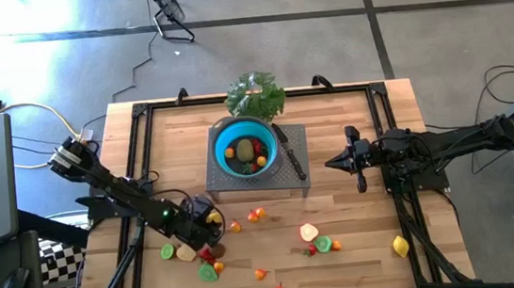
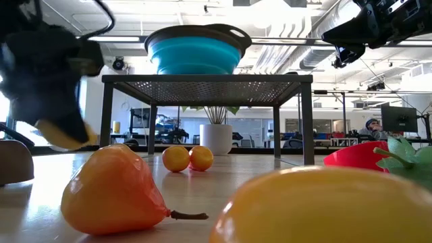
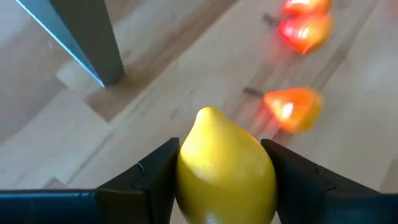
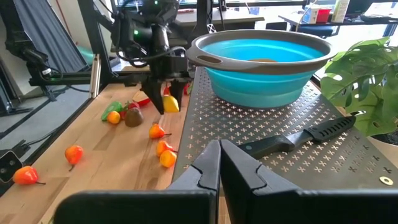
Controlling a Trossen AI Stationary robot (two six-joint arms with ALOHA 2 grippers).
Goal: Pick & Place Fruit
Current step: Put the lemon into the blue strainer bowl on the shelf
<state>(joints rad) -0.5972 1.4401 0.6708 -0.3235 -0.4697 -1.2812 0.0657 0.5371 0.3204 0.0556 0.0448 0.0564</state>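
Note:
My left gripper (image 1: 212, 221) is near the table's left front and shut on a yellow lemon (image 3: 225, 171). From the right wrist view the lemon (image 4: 171, 104) shows lifted above the wood. The blue bowl (image 1: 245, 147) stands on a grey stand and holds several fruits (image 1: 243, 151). Other small fruits lie loose on the table: orange ones (image 1: 256, 215), green slices (image 1: 209, 272), a cream slice (image 1: 309, 232) and a yellow one (image 1: 400, 245). My right gripper (image 1: 333, 163) hovers shut to the right of the stand. My left gripper pinches the yellow lemon across its middle (image 3: 189, 174) between the two fingers (image 3: 155, 177); its pointed end (image 3: 208, 115) sticks out beyond the fingertips. The fingers slant down from the table's left. The lemon is lifted clear of the table.
The grey perforated stand (image 1: 225, 179) also carries a black-handled knife (image 1: 292, 157). A leafy green bunch (image 1: 255, 95) lies behind the bowl. One stand leg (image 3: 93, 43) is close ahead of my left gripper. Black frame rails (image 1: 135, 156) run along the table's sides.

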